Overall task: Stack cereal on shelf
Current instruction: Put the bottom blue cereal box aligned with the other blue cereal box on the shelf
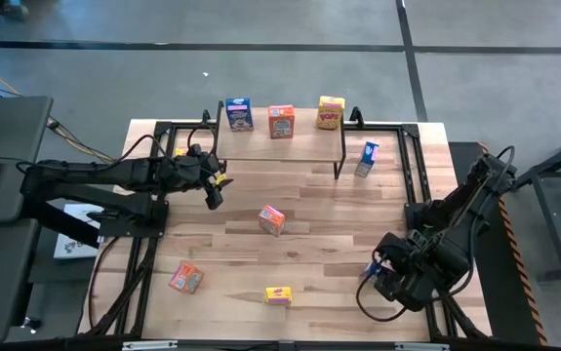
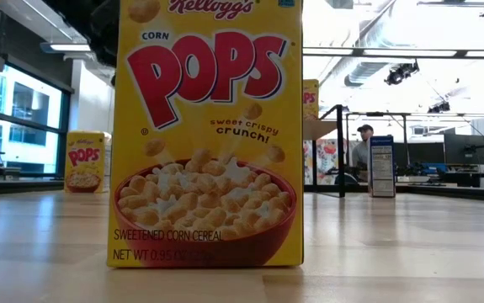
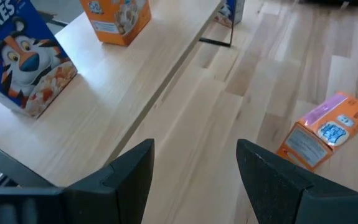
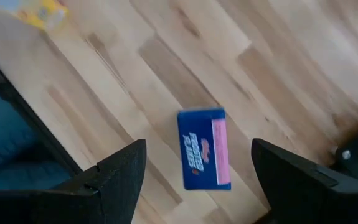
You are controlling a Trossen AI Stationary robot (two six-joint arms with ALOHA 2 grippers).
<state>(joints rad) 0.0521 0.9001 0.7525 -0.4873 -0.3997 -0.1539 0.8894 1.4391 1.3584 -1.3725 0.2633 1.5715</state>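
Note:
The shelf (image 1: pixel 280 146) stands at the far middle of the table on thin black legs. On its plank stand a blue cereal box (image 1: pixel 238 115), an orange one (image 1: pixel 281 122) and a yellow one (image 1: pixel 331 113). My left gripper (image 1: pixel 214 187) hovers open just left of the shelf's near edge (image 3: pixel 166 74), with nothing between its fingers. My right gripper (image 1: pixel 381 285) is open at the near right, pointing down. Its fingers stand on either side of and above a blue box (image 4: pixel 205 149) that stands upright on the table, and they do not touch it.
Loose boxes on the table: an orange one (image 1: pixel 271 219) upright at the centre, an orange one (image 1: pixel 186 278) near left, a yellow one (image 1: pixel 278 295) upright at the near edge, a blue one (image 1: pixel 367 158) upright right of the shelf. A black frame (image 1: pixel 412 185) borders the table.

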